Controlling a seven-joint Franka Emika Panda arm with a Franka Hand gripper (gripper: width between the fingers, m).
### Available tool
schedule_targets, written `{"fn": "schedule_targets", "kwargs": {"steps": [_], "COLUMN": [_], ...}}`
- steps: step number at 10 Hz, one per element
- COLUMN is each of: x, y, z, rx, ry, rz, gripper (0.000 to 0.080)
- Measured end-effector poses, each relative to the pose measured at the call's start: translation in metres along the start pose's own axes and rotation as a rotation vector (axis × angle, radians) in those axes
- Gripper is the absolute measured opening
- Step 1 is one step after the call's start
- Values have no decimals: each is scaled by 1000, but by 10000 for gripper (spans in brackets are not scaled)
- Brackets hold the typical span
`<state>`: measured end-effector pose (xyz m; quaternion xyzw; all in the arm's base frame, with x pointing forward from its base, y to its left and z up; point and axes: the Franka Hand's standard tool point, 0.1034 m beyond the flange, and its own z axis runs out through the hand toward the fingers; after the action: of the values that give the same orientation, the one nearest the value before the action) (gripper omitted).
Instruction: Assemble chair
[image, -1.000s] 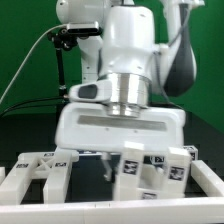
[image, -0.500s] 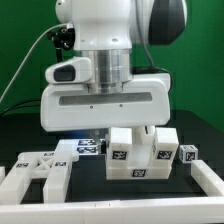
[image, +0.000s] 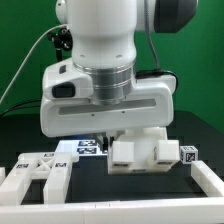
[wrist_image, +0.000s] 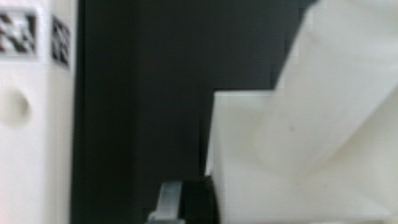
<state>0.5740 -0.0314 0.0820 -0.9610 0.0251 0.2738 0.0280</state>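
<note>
My gripper (image: 114, 136) is mostly hidden under the wide white hand. It is shut on a blocky white chair part (image: 140, 152) with notches, held low over the black table with its broad face level. A small tagged chair block (image: 188, 154) sits just to the exterior view's right of it. In the wrist view the held part (wrist_image: 311, 130) fills one side, and one dark finger (wrist_image: 169, 203) shows beside it. Another white tagged part (wrist_image: 27, 90) lies along the opposite edge.
Tagged white pieces (image: 42, 163) lie at the exterior view's front left on a white frame (image: 20, 185). A white rail (image: 207, 180) runs at the front right. A tagged flat board (image: 86, 147) lies behind the hand.
The hand has swung toward the exterior view's left and turned. The held part went from upright with its tags facing the camera to lying level, and it sits higher.
</note>
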Motion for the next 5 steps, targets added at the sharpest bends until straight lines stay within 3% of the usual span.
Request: {"fn": "schedule_targets", "kwargs": {"steps": [2,3,5], "x": [23,31,31], "y": [11,13,13], "z": [5,6,4], "rx": [-8,-14,-13], "ry": [-144,-139,-129], "rz": [22,18,20], "gripper": [37,37,37]}}
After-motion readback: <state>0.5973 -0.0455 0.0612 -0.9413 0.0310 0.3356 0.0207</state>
